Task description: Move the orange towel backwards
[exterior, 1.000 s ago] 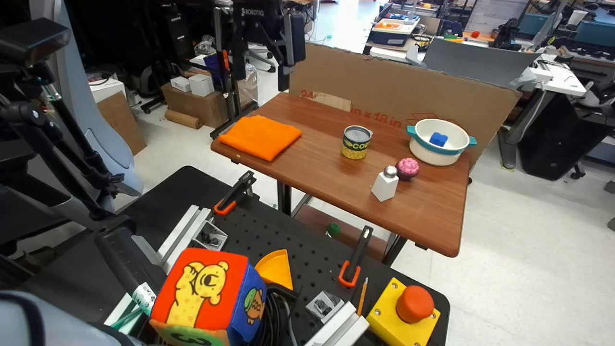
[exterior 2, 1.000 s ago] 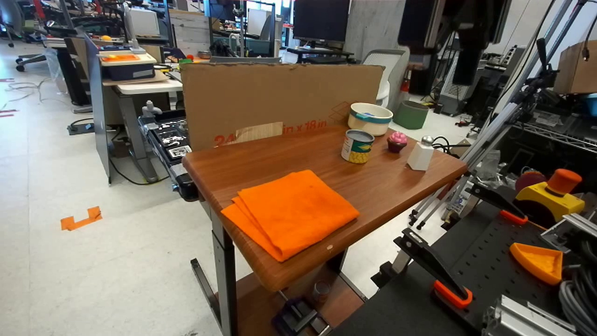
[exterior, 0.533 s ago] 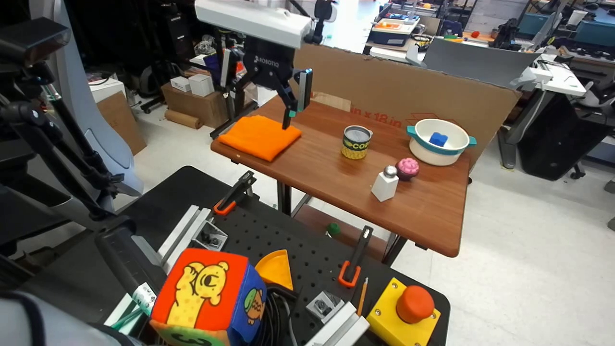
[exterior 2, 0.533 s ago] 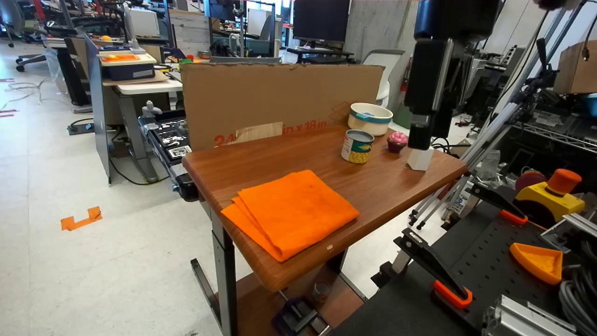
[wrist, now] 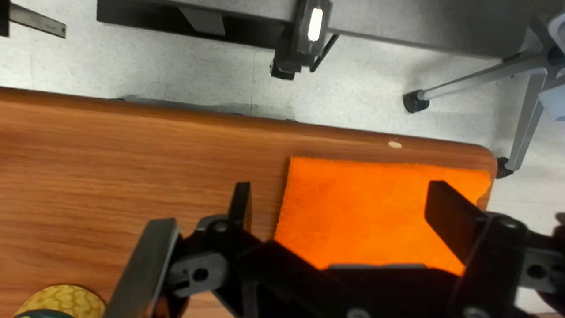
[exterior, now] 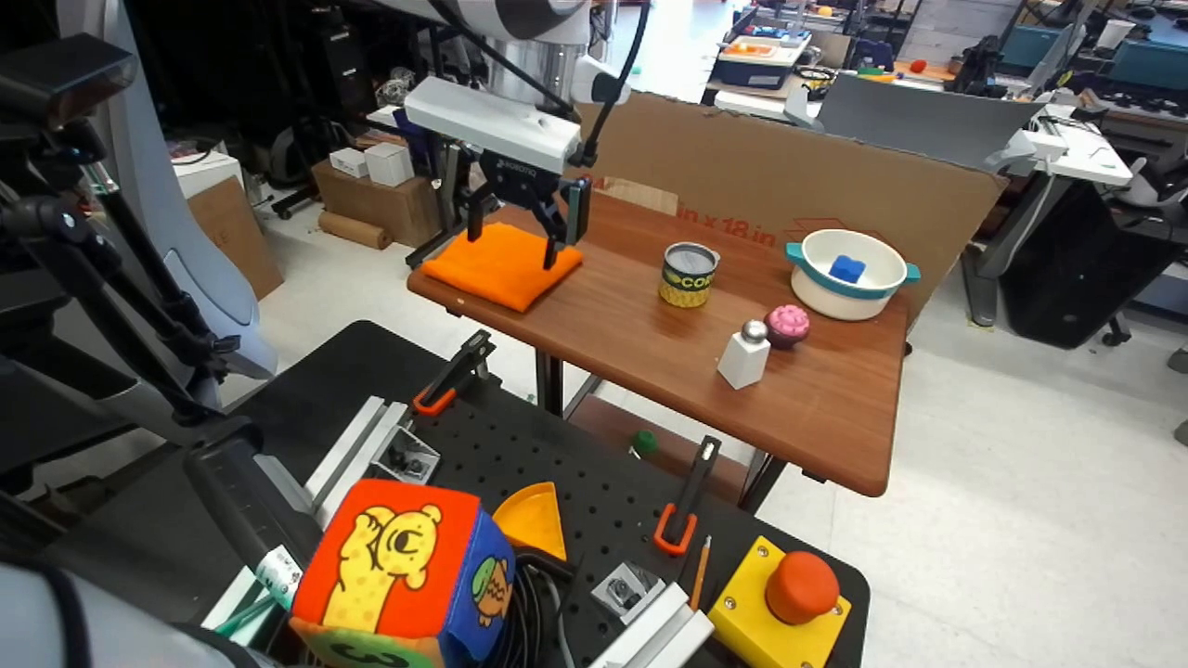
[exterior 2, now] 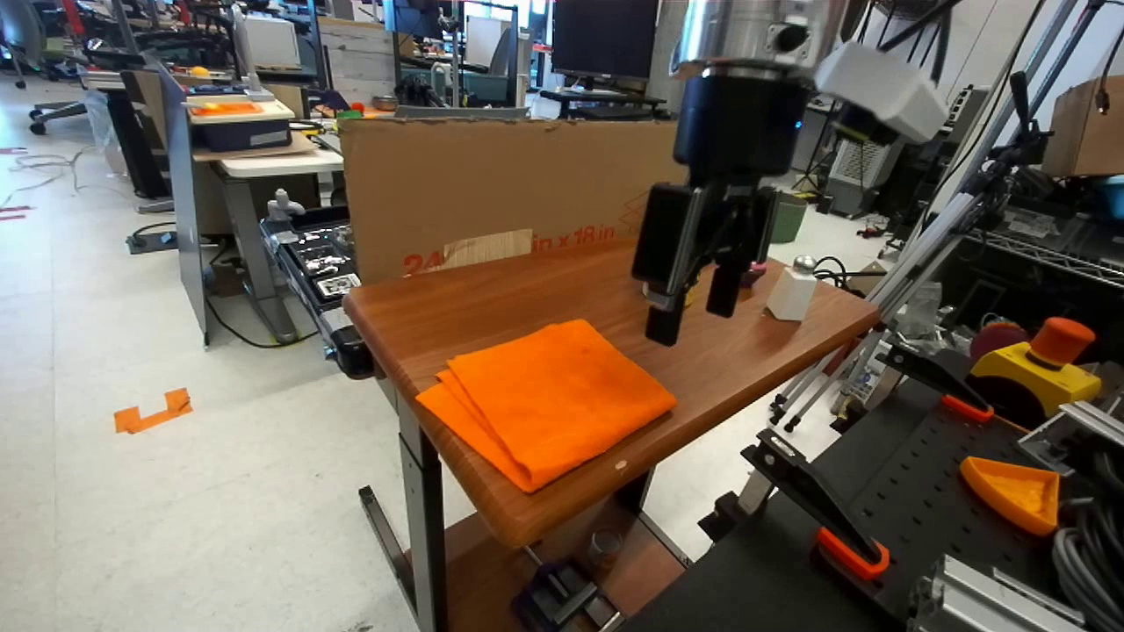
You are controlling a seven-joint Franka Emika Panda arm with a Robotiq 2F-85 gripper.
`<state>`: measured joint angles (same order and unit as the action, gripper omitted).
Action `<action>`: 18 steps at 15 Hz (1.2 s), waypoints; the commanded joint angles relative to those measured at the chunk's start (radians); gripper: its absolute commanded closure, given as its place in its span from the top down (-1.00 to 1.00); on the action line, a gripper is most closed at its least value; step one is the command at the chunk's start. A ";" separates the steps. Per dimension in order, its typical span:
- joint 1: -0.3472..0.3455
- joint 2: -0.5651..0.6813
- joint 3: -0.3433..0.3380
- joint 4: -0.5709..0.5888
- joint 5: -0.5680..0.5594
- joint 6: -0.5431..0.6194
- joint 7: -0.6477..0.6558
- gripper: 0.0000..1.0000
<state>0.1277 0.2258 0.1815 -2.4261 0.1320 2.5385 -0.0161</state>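
Note:
The orange towel lies folded and flat on the wooden table (exterior: 613, 325), near one end. It shows in both exterior views (exterior: 501, 278) (exterior 2: 562, 404) and fills the middle of the wrist view (wrist: 362, 212). My gripper is open with nothing between its fingers. It hangs above the table in both exterior views (exterior: 512, 247) (exterior 2: 693, 325), pointing down. In the wrist view (wrist: 340, 190) one finger appears over bare wood beside the towel's edge and the other over the towel. The fingers look apart from the cloth. The gripper hides the towel's near part in the wrist view.
A corn can (exterior: 689, 275), a white salt shaker (exterior: 744, 357), a pink cupcake (exterior: 787, 327) and a white-and-blue bowl (exterior: 845, 301) with a blue piece (exterior: 846, 269) stand farther along the table. A cardboard sheet (exterior: 742, 167) rises along one long edge. Clamps (exterior: 682, 506) sit on the black bench.
My gripper has come down from high up, and in an exterior view it has moved left toward the towel. Its fingers remain open. The towel and the other objects have not moved.

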 commanded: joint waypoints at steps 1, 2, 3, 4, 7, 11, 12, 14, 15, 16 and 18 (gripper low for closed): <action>0.020 0.144 0.016 0.100 0.041 0.122 0.029 1.00; 0.028 0.178 0.015 0.122 0.032 0.146 0.045 1.00; 0.035 0.209 0.013 0.140 0.023 0.165 0.059 1.00; 0.043 0.236 0.009 0.156 0.014 0.182 0.073 1.00; 0.080 0.320 -0.017 0.202 -0.020 0.231 0.116 1.00; 0.112 0.431 -0.051 0.278 -0.039 0.313 0.149 1.00; 0.124 0.459 -0.070 0.314 -0.044 0.327 0.168 1.00; 0.138 0.496 -0.099 0.389 -0.051 0.336 0.200 1.00; 0.144 0.515 -0.112 0.430 -0.052 0.337 0.215 1.00; 0.149 0.532 -0.126 0.476 -0.054 0.345 0.223 1.00; 0.164 0.569 -0.159 0.568 -0.057 0.347 0.249 1.00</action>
<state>0.2574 0.7057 0.0768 -2.0079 0.0994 2.8550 0.1827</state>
